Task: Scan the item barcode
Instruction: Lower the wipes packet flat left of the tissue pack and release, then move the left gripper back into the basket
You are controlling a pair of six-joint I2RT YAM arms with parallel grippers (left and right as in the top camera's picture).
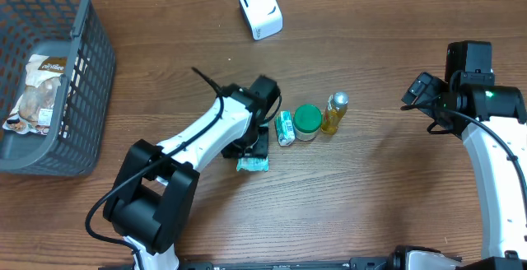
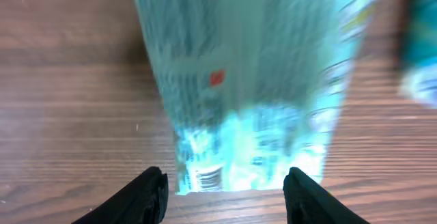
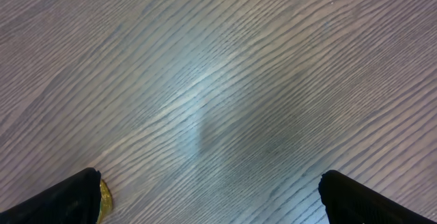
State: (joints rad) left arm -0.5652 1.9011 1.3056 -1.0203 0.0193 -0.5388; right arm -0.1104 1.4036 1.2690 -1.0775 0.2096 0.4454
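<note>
The left end effector [image 2: 225, 186] hangs low over the teal packet [image 2: 246, 60], which lies flat on the desk [image 1: 370, 204] just beside a small packet [image 1: 285, 128], a green-lidded jar [image 1: 307, 122] and a yellow bottle [image 1: 335, 112]. Its jaws stand about half apart and straddle the packet's near edge, with nothing gripped that I can see. That edge carries the barcode [image 2: 208, 177] (blurred, but the stripes show), so a pinch here would probably need to leave the code uncovered for the white scanner [image 1: 260, 10], which sits well apart at the desk's far side. The right end effector [image 3: 212, 193] is spread fully wide over bare wood and holds nothing, likely parked out of the left arm's way.
</note>
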